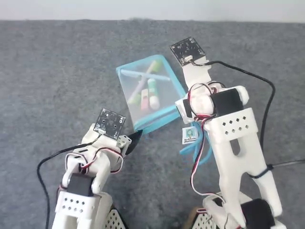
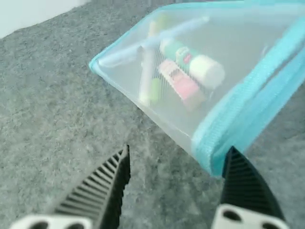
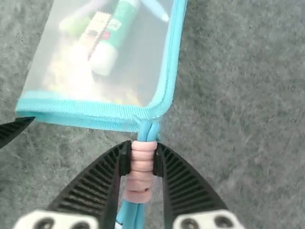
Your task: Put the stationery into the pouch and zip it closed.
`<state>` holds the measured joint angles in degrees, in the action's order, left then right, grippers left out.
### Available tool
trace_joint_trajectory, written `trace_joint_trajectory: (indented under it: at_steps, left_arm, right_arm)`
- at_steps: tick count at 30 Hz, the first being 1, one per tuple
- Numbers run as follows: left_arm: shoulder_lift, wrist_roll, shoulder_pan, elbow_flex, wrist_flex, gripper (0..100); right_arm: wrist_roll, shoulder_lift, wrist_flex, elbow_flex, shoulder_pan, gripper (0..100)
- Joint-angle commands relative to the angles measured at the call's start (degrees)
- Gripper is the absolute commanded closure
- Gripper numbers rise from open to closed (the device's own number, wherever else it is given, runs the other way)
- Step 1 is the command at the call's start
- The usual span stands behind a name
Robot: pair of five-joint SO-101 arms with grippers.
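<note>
Jaws of your right gripper (image 3: 141, 147) pinch the pink zipper pull (image 3: 139, 167), left gripper (image 2: 180, 151) gapes; stationery (image 2: 183, 71) is inside the pouch (image 1: 162, 119), zip looks open, closing it and release remain

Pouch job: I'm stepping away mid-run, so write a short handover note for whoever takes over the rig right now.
Right hand: shut on the pink bead of the zip pull cord, at one corner of the pouch.
Left hand: open, at the other end of the zip edge, gripping nothing.
Things: pouch lies flat on the grey table, stationery inside it.
Done: loading. The zip edge looks open along the stretch that shows.
Left: pull the zip closed, then probably release the bead.
</note>
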<state>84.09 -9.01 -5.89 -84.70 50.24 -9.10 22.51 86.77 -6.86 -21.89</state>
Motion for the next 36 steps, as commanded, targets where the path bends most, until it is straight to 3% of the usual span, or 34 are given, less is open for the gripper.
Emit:
trace_joint_trajectory:
  at_steps: [1,15,20,26,32,36]
  left_arm:
    - [0.53,-0.70,-0.35,0.75,-2.64,70]
    - [0.09,-0.70,3.16,-2.24,-9.41,74]
    - [0.44,-0.44,3.16,-2.24,-9.41,75]
    - [0.44,2.20,3.16,-2.15,-9.49,85]
    - [0.53,3.52,3.25,-1.01,-9.32,95]
    - [0.53,8.26,4.48,-0.31,-9.32,95]
  right_arm:
    - [0.44,1.19,0.84,3.69,-1.89,99.3]
    - [-8.62,14.11,10.86,3.78,-2.24,99.3]
    - [-10.81,14.73,13.93,3.34,-6.81,99.3]
    - [-10.73,14.99,12.26,1.14,-14.99,99.3]
    - [-10.81,15.08,3.65,-7.12,-16.04,98.9]
    - [-10.81,15.34,-2.24,-12.04,-18.07,84.9]
